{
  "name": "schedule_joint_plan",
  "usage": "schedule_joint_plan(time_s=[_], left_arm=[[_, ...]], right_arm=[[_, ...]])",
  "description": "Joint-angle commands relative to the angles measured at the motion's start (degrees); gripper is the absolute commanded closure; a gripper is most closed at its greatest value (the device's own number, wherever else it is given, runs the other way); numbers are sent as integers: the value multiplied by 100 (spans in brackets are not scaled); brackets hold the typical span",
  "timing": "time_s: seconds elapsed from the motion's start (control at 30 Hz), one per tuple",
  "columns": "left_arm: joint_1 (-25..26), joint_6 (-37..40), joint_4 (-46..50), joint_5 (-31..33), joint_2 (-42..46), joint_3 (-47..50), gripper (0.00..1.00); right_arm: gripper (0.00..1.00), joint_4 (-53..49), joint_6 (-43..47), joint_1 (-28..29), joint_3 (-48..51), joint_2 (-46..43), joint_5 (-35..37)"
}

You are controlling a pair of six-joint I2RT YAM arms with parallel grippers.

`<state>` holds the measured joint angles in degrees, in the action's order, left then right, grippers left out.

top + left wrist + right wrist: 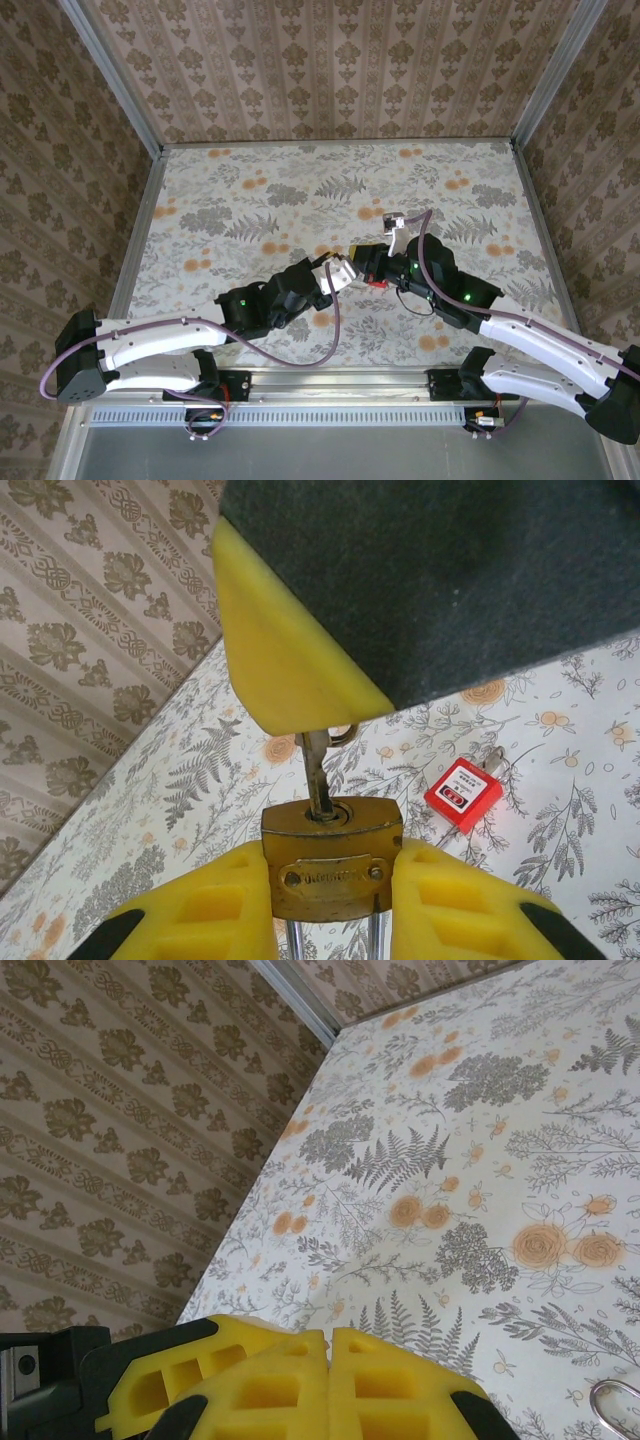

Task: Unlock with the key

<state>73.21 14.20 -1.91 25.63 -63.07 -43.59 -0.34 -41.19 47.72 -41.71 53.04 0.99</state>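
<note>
The padlock (331,852) has a stamped brand line on a plate (333,877) on its brass face, too blurred to read. The red tag (462,794) bears a white label (467,789) with tiny print and a red mark, also unreadable.

key (318,780) in padlock (330,865), tag (462,795) right

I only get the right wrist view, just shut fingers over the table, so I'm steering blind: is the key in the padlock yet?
Observer: Yes; the key stands in the keyhole of the padlock.
Operator: What holds the padlock?
Observer: The left fingers clamp its brass body from both sides.
Operator: Where's the red tag?
Observer: In the left wrist view the red tag shows right of the padlock, clear of the fingers.
</note>
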Motion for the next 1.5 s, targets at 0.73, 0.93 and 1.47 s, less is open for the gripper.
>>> schedule_joint_plan(time_s=[0.73, 0.93, 1.47], left_arm=[[-111, -557, -668, -461, 205, -490, 79], [-263, -654, -758, -695, 339, -472, 80], [-407, -338, 553, -590, -54, -545, 80]], right_arm=[[100, 525, -28, 519, 372, 787, 124], [100, 694, -29, 562, 453, 878, -169], [62, -757, 23, -445, -291, -139, -669]])
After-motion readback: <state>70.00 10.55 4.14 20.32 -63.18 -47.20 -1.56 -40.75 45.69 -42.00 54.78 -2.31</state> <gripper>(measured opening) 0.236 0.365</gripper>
